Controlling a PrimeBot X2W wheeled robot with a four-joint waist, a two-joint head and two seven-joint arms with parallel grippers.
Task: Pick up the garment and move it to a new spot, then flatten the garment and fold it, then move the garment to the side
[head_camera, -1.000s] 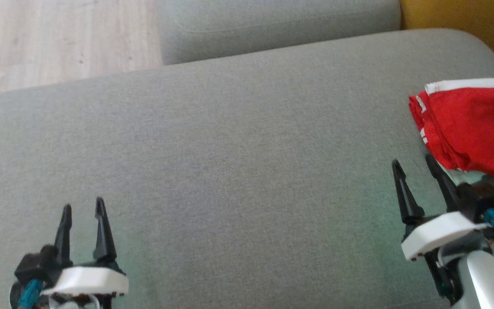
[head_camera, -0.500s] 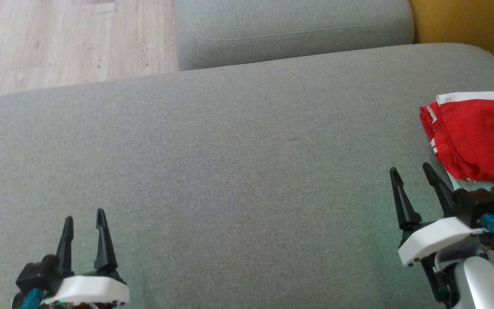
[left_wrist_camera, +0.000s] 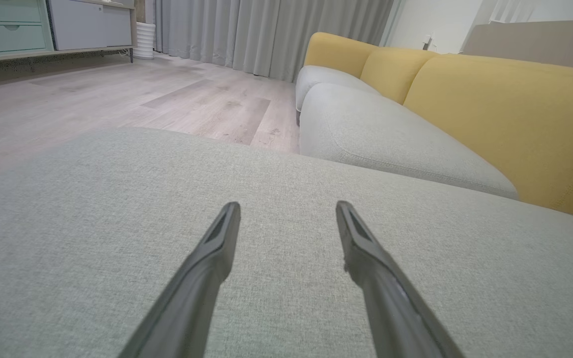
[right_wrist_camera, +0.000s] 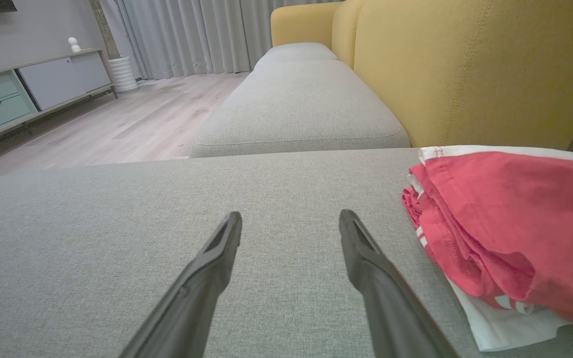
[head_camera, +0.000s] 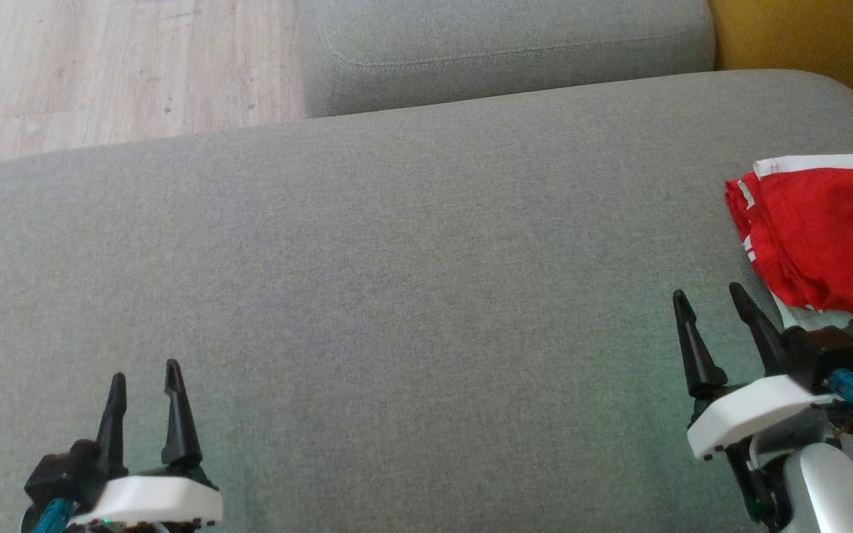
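Note:
A red garment (head_camera: 830,237) with white trim lies folded at the right edge of the grey sofa cushion (head_camera: 412,296). In the right wrist view the garment (right_wrist_camera: 505,228) sits just right of the fingers. My right gripper (head_camera: 709,296) hovers open a little below and left of the garment, holding nothing. Far off at the lower left, my left gripper (head_camera: 144,371) is open and empty over bare cushion. The left gripper (left_wrist_camera: 287,211) shows its two fingers spread apart in its own wrist view.
A second grey seat cushion (head_camera: 500,52) lies beyond the near one, with a yellow backrest (right_wrist_camera: 465,64) along the right. Wooden floor (head_camera: 101,66) is past the cushion's far-left edge. A cabinet (right_wrist_camera: 28,89) and curtains (left_wrist_camera: 266,35) stand across the room.
The head view shifted: everything slid down and right in the picture, then settled. Both grippers kept open and hardly moved against the cushion. The garment lies as before.

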